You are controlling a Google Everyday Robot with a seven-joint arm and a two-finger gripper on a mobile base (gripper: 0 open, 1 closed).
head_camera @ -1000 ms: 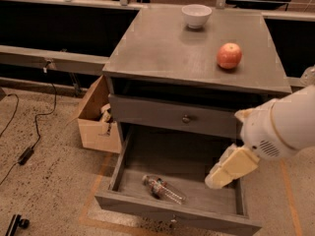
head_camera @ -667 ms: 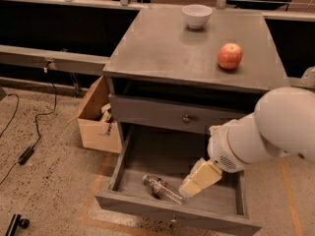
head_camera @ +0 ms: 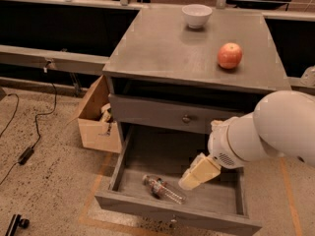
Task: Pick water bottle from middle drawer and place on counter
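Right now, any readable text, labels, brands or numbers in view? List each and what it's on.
None can be read.
water bottle, label band: too blurred to read.
gripper, over the open middle drawer beside the bottle: no markings visible.

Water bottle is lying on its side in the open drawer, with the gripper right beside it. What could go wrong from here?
1. The water bottle lies flat and slanted near the middle drawer's front wall. A nudge from the gripper, close by its right end, could roll it away.
2. Lifting out, the bottle may catch the counter's edge above.
3. An apple and bowl sit on the counter, so place left of them.
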